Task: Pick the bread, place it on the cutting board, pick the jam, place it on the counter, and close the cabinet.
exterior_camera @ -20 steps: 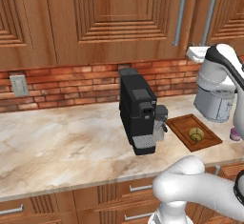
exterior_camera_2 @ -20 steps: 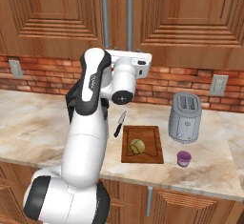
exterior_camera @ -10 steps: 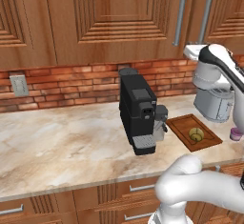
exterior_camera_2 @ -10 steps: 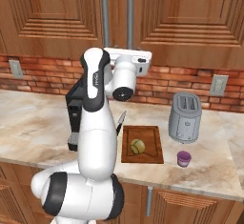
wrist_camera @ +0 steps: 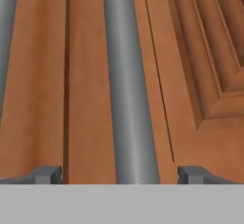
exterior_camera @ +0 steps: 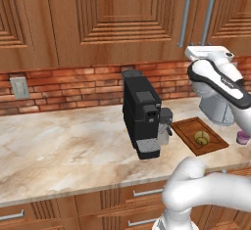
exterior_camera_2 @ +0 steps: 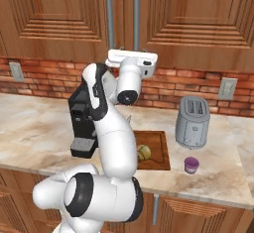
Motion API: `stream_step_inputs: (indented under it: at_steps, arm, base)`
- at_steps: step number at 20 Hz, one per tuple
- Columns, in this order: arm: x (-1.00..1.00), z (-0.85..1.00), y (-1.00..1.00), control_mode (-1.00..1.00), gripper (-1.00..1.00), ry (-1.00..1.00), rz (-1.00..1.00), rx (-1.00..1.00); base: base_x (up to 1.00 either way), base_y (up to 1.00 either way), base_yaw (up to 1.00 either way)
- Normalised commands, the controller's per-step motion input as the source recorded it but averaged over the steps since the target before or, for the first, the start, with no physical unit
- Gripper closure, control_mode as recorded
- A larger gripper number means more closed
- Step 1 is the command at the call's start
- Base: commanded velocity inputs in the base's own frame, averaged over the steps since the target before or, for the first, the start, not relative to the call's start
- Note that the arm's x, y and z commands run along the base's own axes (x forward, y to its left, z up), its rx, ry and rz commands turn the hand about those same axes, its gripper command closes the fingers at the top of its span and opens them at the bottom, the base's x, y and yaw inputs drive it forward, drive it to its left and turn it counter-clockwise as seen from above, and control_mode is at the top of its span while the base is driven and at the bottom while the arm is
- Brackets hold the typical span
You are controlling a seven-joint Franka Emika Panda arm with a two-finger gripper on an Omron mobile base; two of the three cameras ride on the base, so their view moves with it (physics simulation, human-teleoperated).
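The bread (exterior_camera: 201,137) (exterior_camera_2: 144,152), a small yellowish bun, lies on the dark cutting board (exterior_camera: 188,126) (exterior_camera_2: 159,143), which rests on the marble counter (exterior_camera: 68,146) (exterior_camera_2: 34,123). To the board's right the purple jam (exterior_camera: 242,137) (exterior_camera_2: 191,165) stands on the counter. The cabinet (exterior_camera: 122,18) (exterior_camera_2: 188,19) doors look shut. My gripper (exterior_camera: 200,48) (exterior_camera_2: 121,51) (wrist_camera: 119,174) is raised against the cabinet front, open, its fingertips (wrist_camera: 47,174) standing either side of a vertical silver handle (wrist_camera: 128,85) without gripping it.
A black coffee machine (exterior_camera: 142,114) (exterior_camera_2: 82,128) stands left of the board. A silver toaster (exterior_camera_2: 193,122) stands behind the jam, by the brick wall. A second cabinet handle (exterior_camera: 210,13) (exterior_camera_2: 136,16) runs beside the first. Drawers sit under the counter.
The hand has risen slightly and drawn closer to the cabinet doors while the arm's lower links swung. Bread, jam and board have not moved.
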Motion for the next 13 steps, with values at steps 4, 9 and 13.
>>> stream_step_inputs:
  at_steps: [4,9,13]
  arm:
    - [0.14,0.00,0.00,-1.00,-1.00,0.00,0.00,0.00]
    - [0.06,0.00,0.00,-1.00,-1.00,0.00,0.00,0.00]
    - [0.01,0.00,0.00,-1.00,-1.00,0.00,0.00,0.00]
  base:
    - [0.00,0.00,0.00]
    - [0.00,0.00,0.00]
    - [0.00,0.00,0.00]
